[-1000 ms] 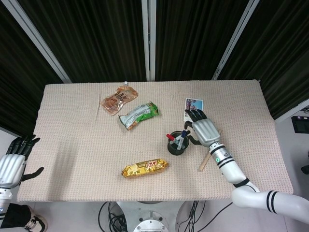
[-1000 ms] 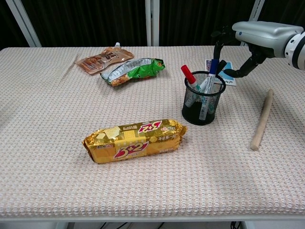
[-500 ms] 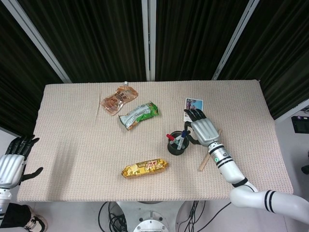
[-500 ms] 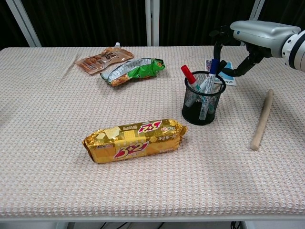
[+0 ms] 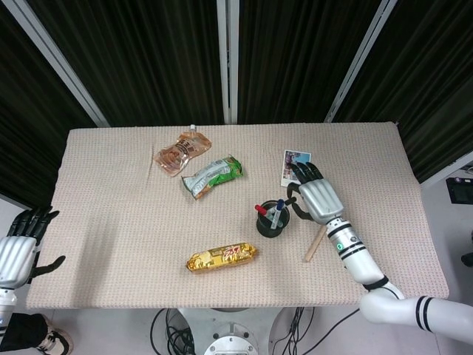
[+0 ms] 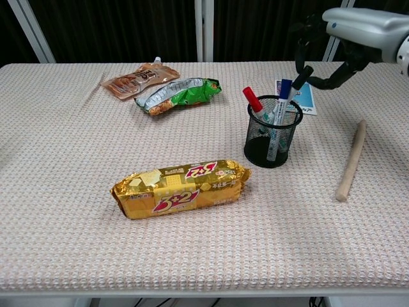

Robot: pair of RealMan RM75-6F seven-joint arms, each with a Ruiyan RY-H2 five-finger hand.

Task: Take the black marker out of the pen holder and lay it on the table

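The right hand (image 6: 348, 39) pinches the black marker (image 6: 299, 79) by its cap, half-lifted out of the pen holder (image 6: 272, 131) at its 1 o'clock rim; better lift straight up until clear, then lay it on bare bench (image 6: 307, 211)

1. The pen holder (image 6: 273, 139) stands right of centre on the table (image 6: 57, 211).
2. A biscuit pack (image 6: 181, 188) lies before it, leftward.
3. Two snack bags (image 6: 181, 94) lie behind, left.
4. A stick (image 6: 351, 161) lies right.
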